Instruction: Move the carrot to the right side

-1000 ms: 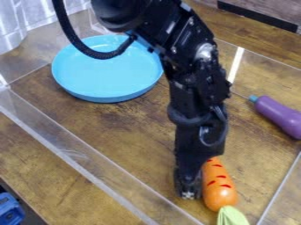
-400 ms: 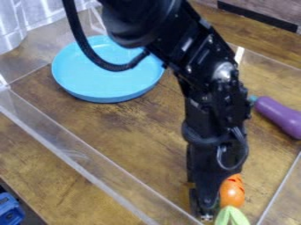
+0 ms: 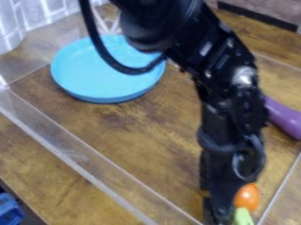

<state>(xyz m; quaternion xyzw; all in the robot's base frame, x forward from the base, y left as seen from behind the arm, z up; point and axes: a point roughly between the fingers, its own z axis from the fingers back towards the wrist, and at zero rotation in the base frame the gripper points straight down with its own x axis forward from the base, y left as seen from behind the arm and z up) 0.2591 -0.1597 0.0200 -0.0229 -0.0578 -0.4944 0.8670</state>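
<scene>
One thing matters at the near edge of the bench [image 3: 70,167]: the carrot [image 3: 245,197], which lies at about 5 o'clock in the view, almost at the bottom border. My gripper [image 3: 226,207] is down beside it, and the carrot sits just to the gripper's 3 o'clock side, touching or nearly so. The picture is blurred there and my own arm covers most of the gripper, so I cannot tell how wide it stands or whether it has the carrot in its hold.

Only a small orange patch with a bit of light green below it shows. From that I judge the leafy top points toward 6 o'clock, with the long axis running roughly 12 to 6, but the blur leaves this unsure.

The right side lies toward 3 o'clock, so any push should go that way, across the carrot's long axis.

Farther back, the purple eggplant [image 3: 283,117] rests at 3 o'clock, well apart from the carrot. Farthest, the blue plate [image 3: 88,75] sits at about 10 o'clock.
</scene>
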